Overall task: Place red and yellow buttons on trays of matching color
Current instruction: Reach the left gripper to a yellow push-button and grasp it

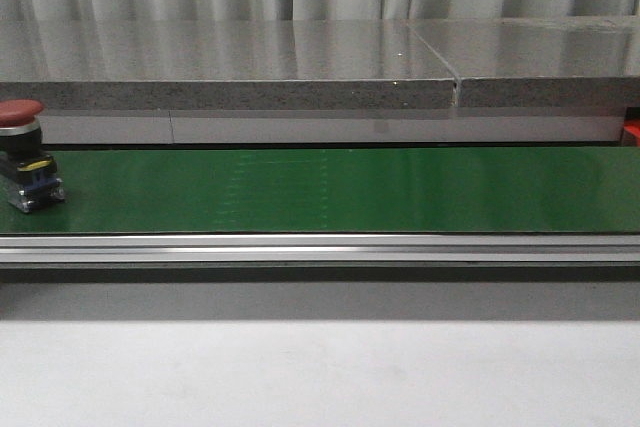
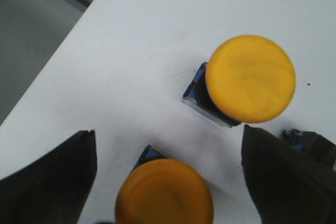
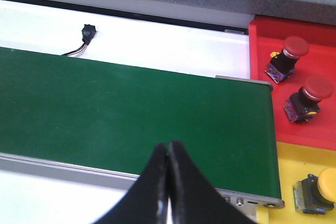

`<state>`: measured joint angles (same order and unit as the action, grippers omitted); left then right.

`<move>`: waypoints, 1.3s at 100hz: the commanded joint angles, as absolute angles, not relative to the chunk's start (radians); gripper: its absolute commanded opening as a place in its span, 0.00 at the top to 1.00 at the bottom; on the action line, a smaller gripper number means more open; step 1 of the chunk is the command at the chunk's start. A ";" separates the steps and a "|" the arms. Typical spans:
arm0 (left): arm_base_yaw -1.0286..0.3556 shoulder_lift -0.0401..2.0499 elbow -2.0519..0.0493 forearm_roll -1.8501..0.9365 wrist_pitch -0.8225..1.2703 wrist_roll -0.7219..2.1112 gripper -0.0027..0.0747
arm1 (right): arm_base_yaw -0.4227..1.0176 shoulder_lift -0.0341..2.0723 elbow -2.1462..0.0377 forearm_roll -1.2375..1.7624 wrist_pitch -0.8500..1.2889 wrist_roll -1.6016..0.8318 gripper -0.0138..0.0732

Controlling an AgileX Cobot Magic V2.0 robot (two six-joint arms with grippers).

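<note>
Right wrist view: red tray, unseen elsewhere

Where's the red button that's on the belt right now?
In the front view, the red button sits at the far left end of the green conveyor belt, partly cut by the frame edge, on the robot's left side.

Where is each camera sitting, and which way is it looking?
Front view: low, facing forward across the green conveyor belt; a red button stands at its left end; no robot parts show.
Left wrist view: on the left arm, looking down at two yellow buttons on a white surface; open left gripper.
Right wrist view: on the right arm, above the belt's end, red tray and yellow tray; shut right gripper.
Front and right wrist views share the belt.
</note>
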<state>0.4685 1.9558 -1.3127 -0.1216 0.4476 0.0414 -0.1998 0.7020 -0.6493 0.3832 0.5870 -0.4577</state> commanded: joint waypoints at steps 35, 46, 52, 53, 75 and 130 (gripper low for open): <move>0.472 1.909 -1.345 -0.141 0.430 0.031 0.76 | -0.201 0.698 -0.673 0.396 0.527 -0.466 0.98; 0.472 1.900 -1.345 -0.173 0.448 0.031 0.90 | -0.201 0.698 -0.673 0.396 0.527 -0.466 0.98; 0.470 1.888 -1.345 -0.184 0.454 0.031 0.95 | -0.201 0.698 -0.673 0.396 0.527 -0.466 0.98; 0.470 1.886 -1.345 -0.183 0.454 0.031 0.96 | -0.201 0.698 -0.673 0.396 0.527 -0.466 0.98; 0.470 1.763 -1.345 -0.192 0.456 0.031 0.98 | -0.201 0.698 -0.673 0.396 0.527 -0.466 0.98; 0.338 1.445 -1.343 -0.209 0.635 0.041 0.98 | -0.201 0.698 -0.673 0.396 0.527 -0.466 0.98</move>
<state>0.3727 1.4974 -1.3145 -0.1941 0.6502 0.0414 -0.1998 0.7020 -0.6493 0.3832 0.5870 -0.4577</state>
